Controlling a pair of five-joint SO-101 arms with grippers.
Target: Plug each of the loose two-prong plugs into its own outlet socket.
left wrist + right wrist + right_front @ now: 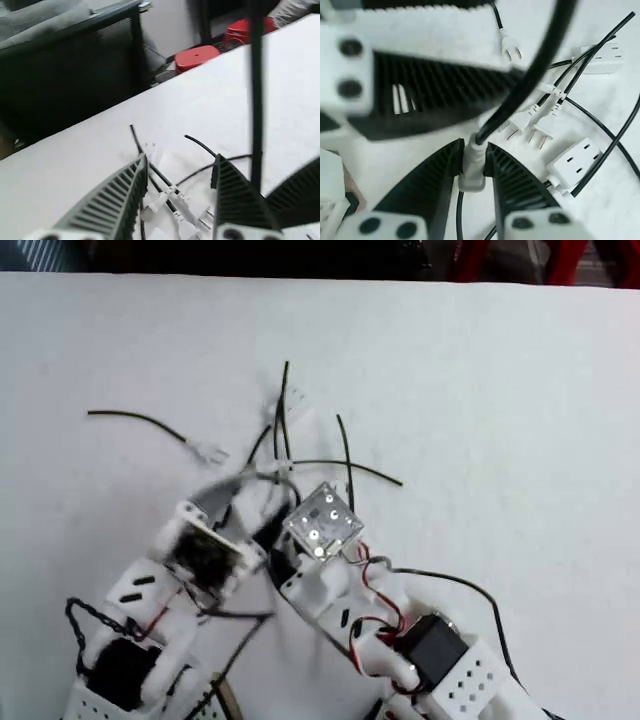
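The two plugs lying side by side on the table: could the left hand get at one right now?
Probably yes. The left hand hangs open right over the plugs, with nothing in between; only thin cords cross beside them.

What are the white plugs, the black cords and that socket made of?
Plugs: smooth white plastic, it seems, with shiny metal-looking prongs. Cords: probably rubbery black sheathing, since they curve loosely. Outlet socket: likely hard white plastic, with crisp moulded slots.
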